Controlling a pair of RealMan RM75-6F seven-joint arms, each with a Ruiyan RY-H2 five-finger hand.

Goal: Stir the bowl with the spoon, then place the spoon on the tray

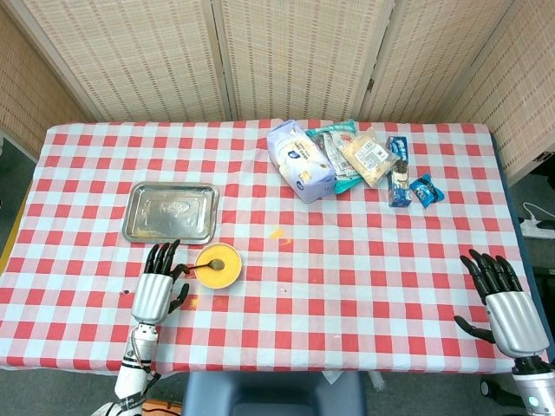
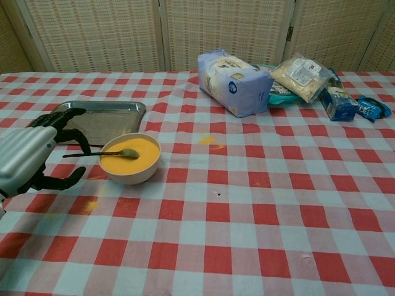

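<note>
A small white bowl (image 1: 218,265) (image 2: 130,159) of yellow-orange mix stands near the front left of the table. A metal spoon (image 1: 201,266) (image 2: 102,154) lies with its head in the mix and its handle sticking out to the left over the rim. My left hand (image 1: 160,282) (image 2: 34,157) is just left of the bowl with its fingers spread. The handle's end lies between its fingers and thumb, and nothing is gripped. The steel tray (image 1: 143,227) (image 2: 123,109) lies empty just behind the bowl and hand. My right hand (image 1: 503,295) is held open above the table at the front right, far from everything.
Several food packets lie at the back centre-right: a pale purple bag (image 1: 299,160) (image 2: 233,81), a tan packet (image 1: 368,158) (image 2: 301,75) and blue packets (image 1: 401,178) (image 2: 338,103). Yellow spill marks (image 1: 277,232) (image 2: 207,140) dot the checked cloth. Folding screens stand behind the table.
</note>
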